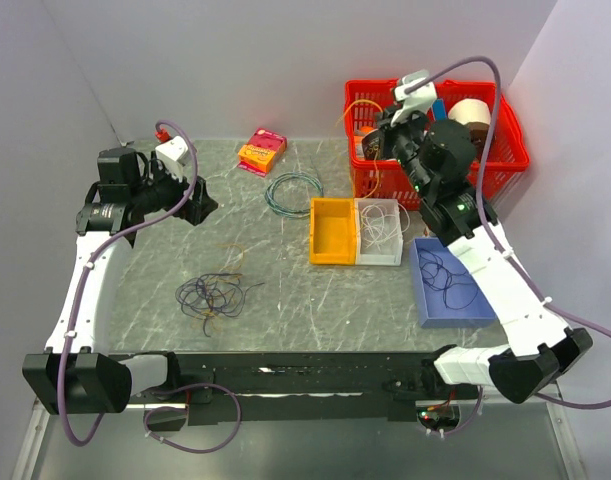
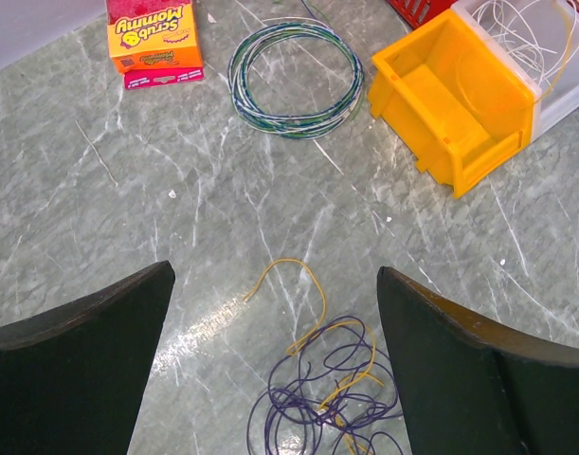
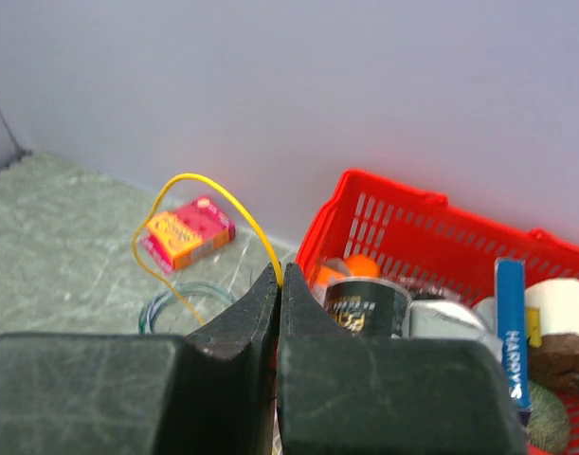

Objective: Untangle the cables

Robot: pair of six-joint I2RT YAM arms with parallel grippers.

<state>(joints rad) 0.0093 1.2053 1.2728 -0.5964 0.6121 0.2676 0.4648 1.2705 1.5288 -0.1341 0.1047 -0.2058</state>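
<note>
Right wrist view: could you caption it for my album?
Right gripper shut on a yellow cable that loops upward, near a red basket.

A robot lab: two arms [image 1: 490,262] bolted to a marble-look table [image 1: 285,295] inside plain grey walls [image 1: 265,60].

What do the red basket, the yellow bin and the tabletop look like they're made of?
Red basket: probably moulded plastic, slightly glossy; its walls are a slotted lattice. Yellow bin: rigid plastic by the look, smooth, one even colour, thick moulded rim. Tabletop: grey-green with white veins and a shiny glare patch; real stone or marble-print laminate, can't tell.
</note>
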